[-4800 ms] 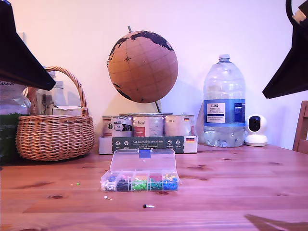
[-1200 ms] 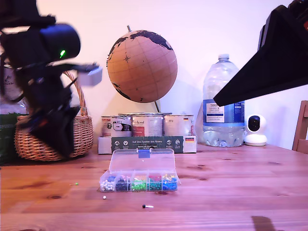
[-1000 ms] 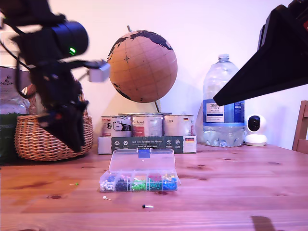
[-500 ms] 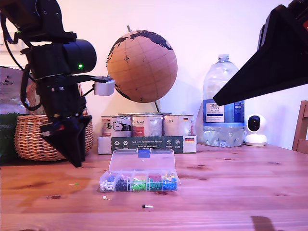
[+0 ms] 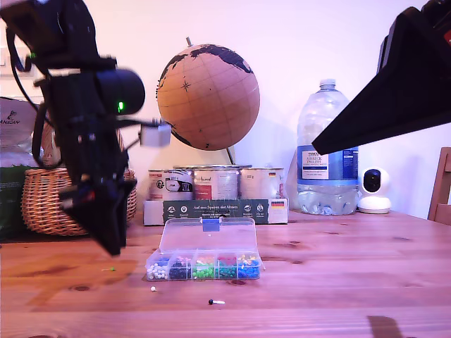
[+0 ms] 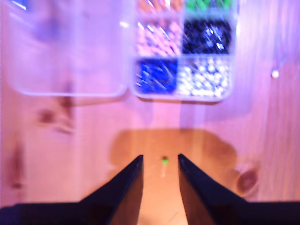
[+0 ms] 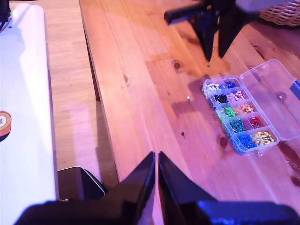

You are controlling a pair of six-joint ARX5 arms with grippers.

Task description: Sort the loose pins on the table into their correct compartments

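The green pin lies on the table, just ahead of the gap of my first gripper, which is open and holds nothing. In the exterior view that gripper hangs a little above the green pin at the exterior view's left. The white pin and the black pin lie in front of the clear box of compartments, whose lid is open. My second gripper is shut and empty, high above the table, and looks down on the compartments, white pin and black pin.
Behind the box stand a dark green tray of tins, a globe, a wicker basket, a large water bottle and a small white camera. A chair edge shows at the exterior view's right.
My first arm has swung in from the exterior view's left and dropped lower over the green pin. My second arm has held still for the last second. The pins have not moved.
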